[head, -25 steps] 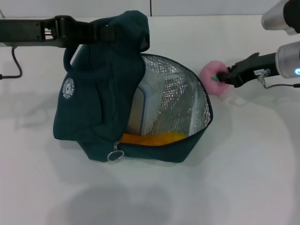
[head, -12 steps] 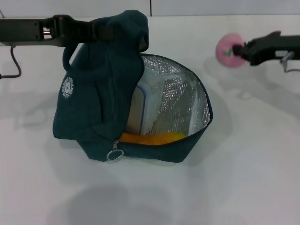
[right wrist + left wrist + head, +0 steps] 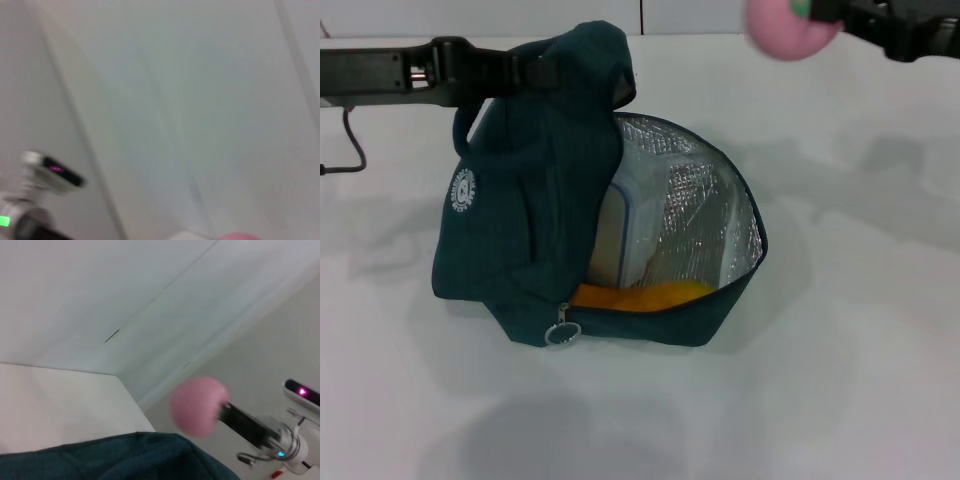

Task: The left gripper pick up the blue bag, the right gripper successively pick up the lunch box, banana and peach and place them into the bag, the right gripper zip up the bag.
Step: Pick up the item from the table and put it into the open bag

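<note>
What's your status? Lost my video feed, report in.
Left gripper holds the blue bag open by its top. Right gripper carries the peach in the air, beyond the bag. Lunch box and banana inside. Nothing in the way.

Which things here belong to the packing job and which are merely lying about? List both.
Job: blue bag held by the left tool; lunch box and banana inside it; peach held by the right tool in the air.
Lying about: nothing.

Blue bag point(image 3: 530, 210) lies open, lunch box point(image 3: 620, 235) and banana point(image 3: 645, 295) inside; pink peach point(image 3: 788, 28) aloft at one o'clock.
</note>
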`<state>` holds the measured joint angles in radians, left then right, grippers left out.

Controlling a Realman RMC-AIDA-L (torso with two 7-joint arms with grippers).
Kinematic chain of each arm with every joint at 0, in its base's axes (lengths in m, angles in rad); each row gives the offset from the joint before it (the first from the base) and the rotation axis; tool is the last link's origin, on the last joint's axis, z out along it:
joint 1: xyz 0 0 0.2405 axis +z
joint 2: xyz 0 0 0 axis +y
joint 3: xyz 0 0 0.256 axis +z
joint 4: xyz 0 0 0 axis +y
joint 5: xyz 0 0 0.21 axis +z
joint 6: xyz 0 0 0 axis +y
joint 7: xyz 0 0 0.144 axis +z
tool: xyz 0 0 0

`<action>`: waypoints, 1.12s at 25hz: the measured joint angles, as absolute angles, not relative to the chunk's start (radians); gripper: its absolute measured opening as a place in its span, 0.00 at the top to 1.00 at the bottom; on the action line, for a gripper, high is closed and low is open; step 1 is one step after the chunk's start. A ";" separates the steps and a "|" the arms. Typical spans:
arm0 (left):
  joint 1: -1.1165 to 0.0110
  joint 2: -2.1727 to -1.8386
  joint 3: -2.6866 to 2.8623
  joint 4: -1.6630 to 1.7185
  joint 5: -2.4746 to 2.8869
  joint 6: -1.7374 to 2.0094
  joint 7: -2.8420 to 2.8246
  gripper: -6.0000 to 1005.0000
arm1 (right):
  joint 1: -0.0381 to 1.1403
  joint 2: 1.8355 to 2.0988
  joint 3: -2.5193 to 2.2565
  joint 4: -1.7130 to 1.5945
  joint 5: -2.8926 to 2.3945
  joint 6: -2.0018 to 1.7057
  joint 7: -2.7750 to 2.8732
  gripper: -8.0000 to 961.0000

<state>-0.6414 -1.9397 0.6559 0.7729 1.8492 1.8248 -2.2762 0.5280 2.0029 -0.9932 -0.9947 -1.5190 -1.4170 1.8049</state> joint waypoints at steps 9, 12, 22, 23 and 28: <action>-0.620 -1.936 0.640 0.758 1.851 1.824 -2.271 0.96 | 0.663 2.010 -1.075 -0.790 -1.515 -1.559 1.760 0.95; -0.608 -1.936 0.636 0.758 1.850 1.824 -2.272 0.96 | 0.672 2.016 -1.163 -0.778 -1.509 -1.565 1.757 0.93; -0.587 -1.936 0.635 0.758 1.841 1.826 -2.270 0.96 | 0.665 2.024 -1.248 -0.704 -1.488 -1.531 1.753 0.87; -0.587 -1.936 0.635 0.758 1.841 1.826 -2.270 0.96 | 0.666 2.024 -1.253 -0.702 -1.488 -1.521 1.753 0.87; -0.588 -1.936 0.635 0.758 1.842 1.829 -2.270 0.96 | 0.668 2.023 -1.272 -0.700 -1.488 -1.487 1.759 0.84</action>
<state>-0.5875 -1.9357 0.6350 0.7577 1.8420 1.8287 -2.2703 0.6684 2.0234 -1.2718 -0.7003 -1.4876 -1.4873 1.7590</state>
